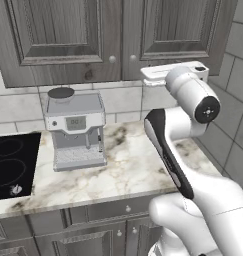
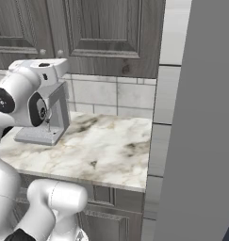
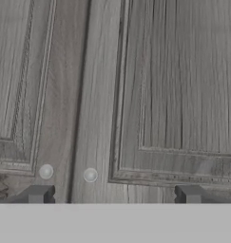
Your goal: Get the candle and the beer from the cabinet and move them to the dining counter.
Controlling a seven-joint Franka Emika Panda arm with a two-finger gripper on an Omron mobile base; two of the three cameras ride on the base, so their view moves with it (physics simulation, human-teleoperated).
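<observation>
Cabinet (image 1: 68, 40): wall-mounted, dark grey-brown wood, raised-panel doors, both shut; two small round knobs (image 3: 90, 175) sit side by side at the lower inner corners by the centre seam.

Candle, beer: presumably behind the doors; nothing of them can be told.

Gripper (image 3: 112, 195): facing the doors near the knobs, fingers (image 3: 37, 194) spread wide, empty, not on a knob.

Worktop (image 1: 128, 170): marble, below the cabinet, carries a coffee machine (image 1: 75, 130); hob (image 1: 13, 165) at left.

Progress: judged at the very start. Doors unopened; both items to fetch and carry to the dining counter.
</observation>
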